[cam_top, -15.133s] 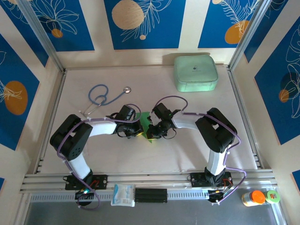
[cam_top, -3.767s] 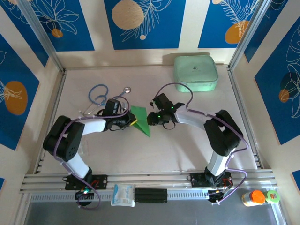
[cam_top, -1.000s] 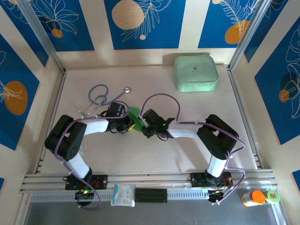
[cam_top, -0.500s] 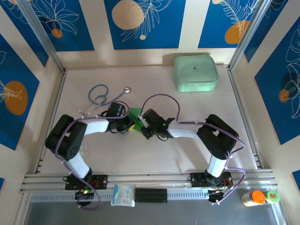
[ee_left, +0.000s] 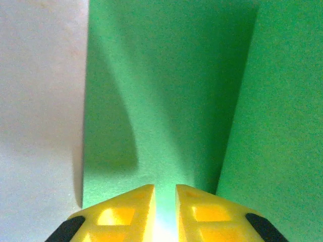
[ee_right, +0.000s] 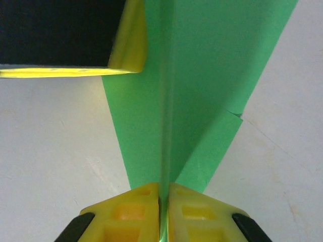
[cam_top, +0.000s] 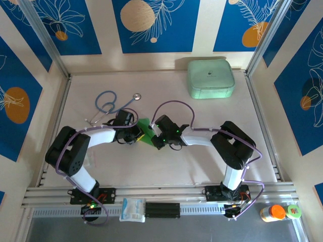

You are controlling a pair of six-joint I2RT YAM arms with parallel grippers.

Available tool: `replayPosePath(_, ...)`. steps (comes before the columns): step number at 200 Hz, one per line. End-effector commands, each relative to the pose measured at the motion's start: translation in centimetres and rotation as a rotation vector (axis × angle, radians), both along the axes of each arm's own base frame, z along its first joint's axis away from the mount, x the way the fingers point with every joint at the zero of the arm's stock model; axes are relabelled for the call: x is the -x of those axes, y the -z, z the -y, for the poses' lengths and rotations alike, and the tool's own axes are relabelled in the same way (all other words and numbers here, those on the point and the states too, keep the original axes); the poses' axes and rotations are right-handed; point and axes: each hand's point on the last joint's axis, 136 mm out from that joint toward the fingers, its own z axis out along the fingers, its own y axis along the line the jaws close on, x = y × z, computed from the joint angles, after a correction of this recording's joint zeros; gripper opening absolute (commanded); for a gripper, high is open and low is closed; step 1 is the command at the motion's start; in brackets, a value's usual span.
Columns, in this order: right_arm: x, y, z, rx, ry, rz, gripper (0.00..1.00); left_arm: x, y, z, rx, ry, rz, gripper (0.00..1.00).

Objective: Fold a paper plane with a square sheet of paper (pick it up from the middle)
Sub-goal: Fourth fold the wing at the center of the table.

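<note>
Top external: paper (cam_top: pixel 146 130) outside seemingly-shut case (cam_top: pixel 211 78)

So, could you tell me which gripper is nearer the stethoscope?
Left. The left gripper sits just below-right of the stethoscope; the right gripper lies farther right, beyond the green paper.

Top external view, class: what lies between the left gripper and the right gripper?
The folded green paper lies between the left gripper and right gripper in the top view. Only the right wrist view shows its gripper shut on it.
</note>
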Motion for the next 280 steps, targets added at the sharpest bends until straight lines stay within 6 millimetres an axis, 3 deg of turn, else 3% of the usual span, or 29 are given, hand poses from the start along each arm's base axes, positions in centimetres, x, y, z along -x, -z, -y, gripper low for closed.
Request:
replayPosePath(1, 0.3, -0.2, -0.7, -0.046, -0.02, -0.06, 0.12, -0.2, -1.5, 0.4, 0.0, 0.038, 0.052, 0.19)
replayPosePath(81, 0.5, 0.3, -0.8, -0.085, -0.026, -0.142, 0.12, 0.0, -1.9, 1.0, 0.046, 0.076, 0.105, 0.2)
replayPosePath(200, 0.4, 0.9, -0.5, -0.163, -0.008, -0.276, 0.12, 0.7, -3.5, 2.0, 0.134, 0.143, 0.224, 0.31)
replayPosePath(280, 0.1, 0.9, -0.2, -0.193, 0.003, -0.311, 0.12, 0.5, -2.4, 2.8, 0.154, 0.155, 0.21, 0.35)
